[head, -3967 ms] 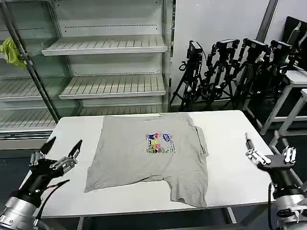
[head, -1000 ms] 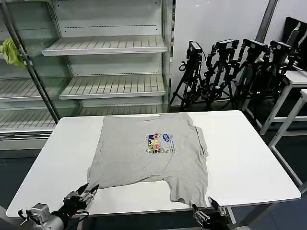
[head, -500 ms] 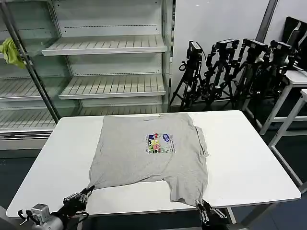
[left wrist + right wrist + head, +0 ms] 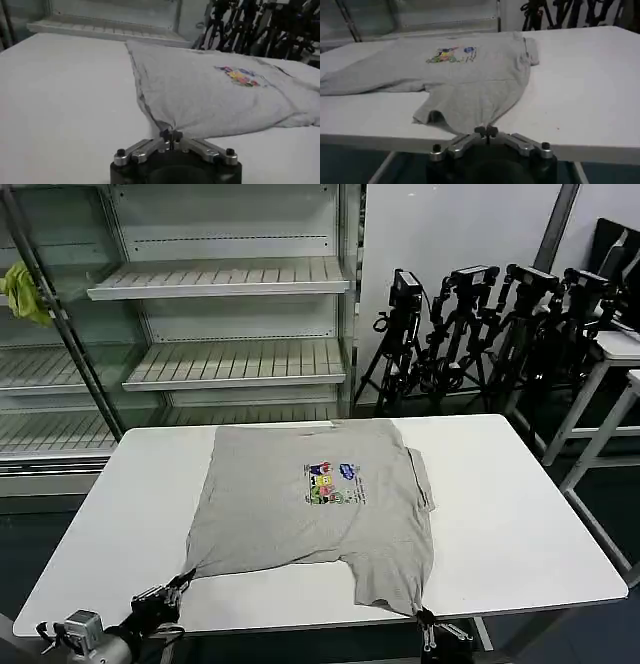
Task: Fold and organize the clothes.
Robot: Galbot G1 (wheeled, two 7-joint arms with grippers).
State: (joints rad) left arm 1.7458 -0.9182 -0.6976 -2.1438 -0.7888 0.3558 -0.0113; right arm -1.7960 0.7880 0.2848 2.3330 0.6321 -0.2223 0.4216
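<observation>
A light grey short-sleeved shirt (image 4: 310, 504) with a small multicoloured chest print lies spread on the white table (image 4: 520, 534), also seen as the shirt (image 4: 215, 95) and the shirt (image 4: 470, 80). My left gripper (image 4: 183, 581) sits at the near-left edge, shut on the shirt's near-left hem corner; in the left wrist view the left gripper (image 4: 171, 134) pinches a pulled point of cloth. My right gripper (image 4: 420, 616) is at the table's front edge, shut on the near-right sleeve end; the right gripper (image 4: 486, 131) holds a bunched tip of fabric.
Metal shelving (image 4: 220, 284) stands behind the table, with a yellow-green rag (image 4: 22, 292) hanging at its far left. Black tripods (image 4: 480, 334) crowd the back right. Bare tabletop lies on both sides of the shirt.
Both grippers came down from open at the table's sides to the front edge and closed on the shirt's near hem corner and near sleeve end. The corner and sleeve end are now drawn into points.
</observation>
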